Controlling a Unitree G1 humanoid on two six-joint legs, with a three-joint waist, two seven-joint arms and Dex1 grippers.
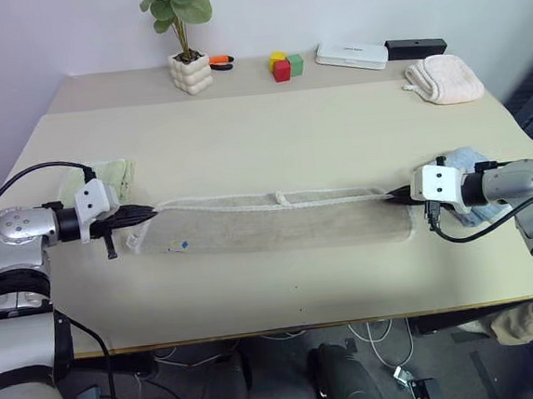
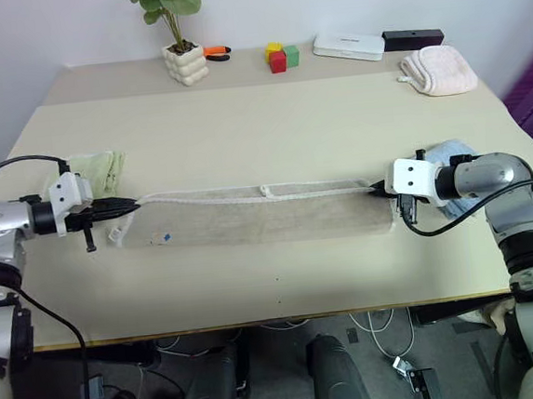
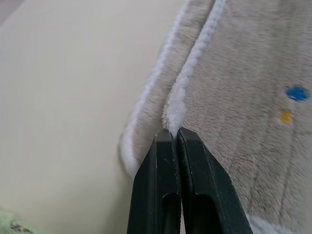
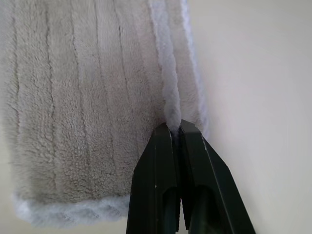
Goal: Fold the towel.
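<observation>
Lying folded lengthwise along the table's (image 1: 256, 294) middle, the towel (image 1: 278, 225) is judged soft, light and limp. Its corded edge is pinched at either end by the clamped left gripper (image 1: 146, 211) and right gripper (image 1: 399, 195), where hold is best kept.

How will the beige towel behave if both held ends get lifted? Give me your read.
Probably floppy: the towel lies flat in a long band and should sag in the middle between the left end effector and the right end effector. Likely light, since thin pinches on the corded edge hold it. The plush ribbed pile probably drags on the table rather than sliding.
</observation>
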